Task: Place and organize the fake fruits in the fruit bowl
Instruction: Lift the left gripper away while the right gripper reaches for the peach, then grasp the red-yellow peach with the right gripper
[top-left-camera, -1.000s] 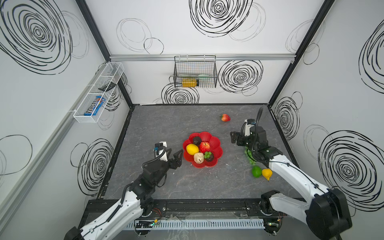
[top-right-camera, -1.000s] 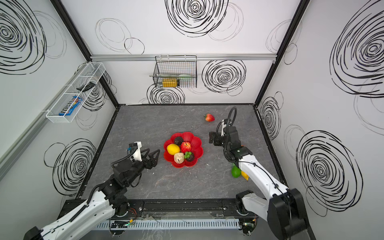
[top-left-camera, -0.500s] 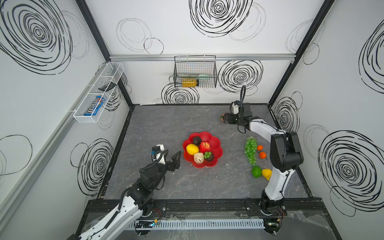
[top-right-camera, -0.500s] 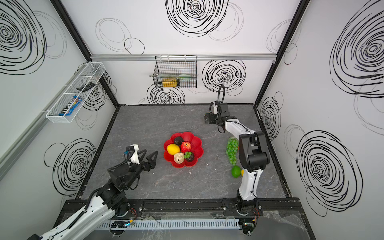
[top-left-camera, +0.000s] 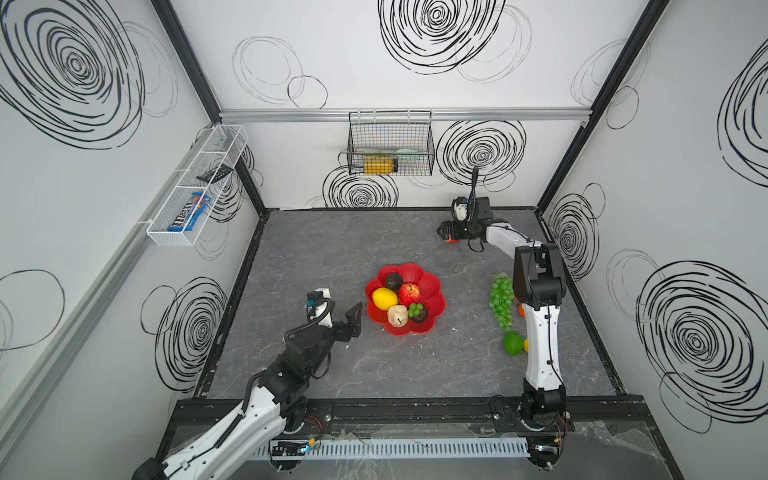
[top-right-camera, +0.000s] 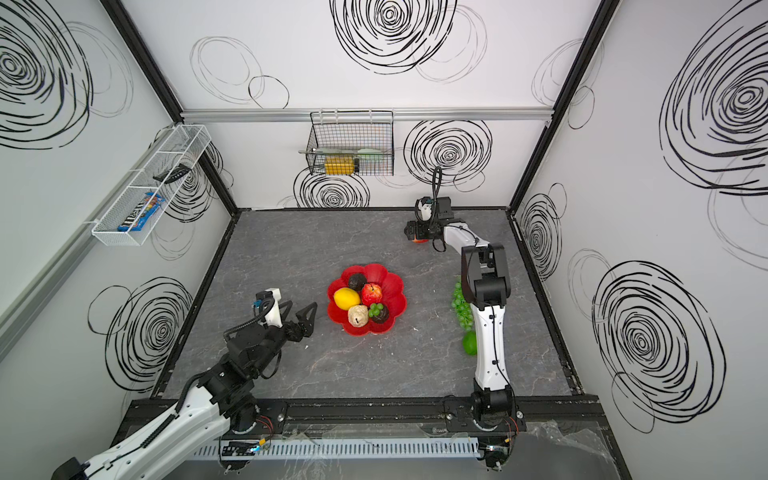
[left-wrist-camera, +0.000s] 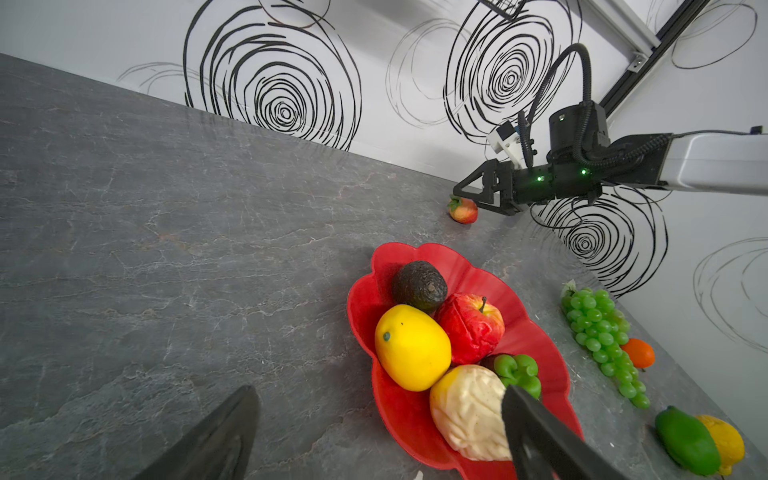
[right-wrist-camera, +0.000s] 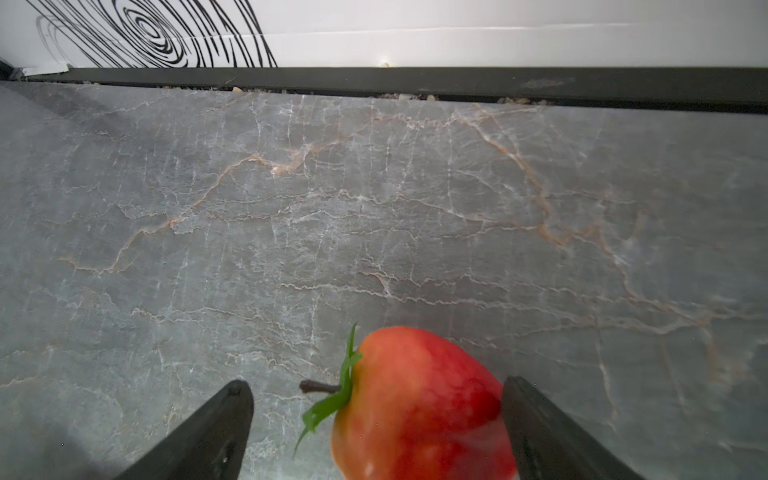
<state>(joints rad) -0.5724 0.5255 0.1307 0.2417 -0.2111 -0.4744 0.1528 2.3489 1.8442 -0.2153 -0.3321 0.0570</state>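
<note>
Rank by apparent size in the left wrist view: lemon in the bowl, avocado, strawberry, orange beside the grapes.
1. lemon in the fruit bowl
2. avocado
3. strawberry and orange: they look alike. The strawberry lies farther from the camera and the grapes hide part of the orange, so unranked.

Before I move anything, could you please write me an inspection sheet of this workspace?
Surface: grey marbled tabletop, flat.
Job's things: scalloped red plastic bowl holds yellow lemon, red apple, dark avocado, beige pear; red strawberry, green grape bunch, green lime, small orange lie outside.
Clutter: pale crumbs along the back edge.
End effectors: left end effector open, empty, beside bowl; right end effector open around strawberry.
Cables: black cable loops above right arm, clear of fruits.
Surroundings: black wire basket with yellow bottle, white mesh tray, on walls.
</note>
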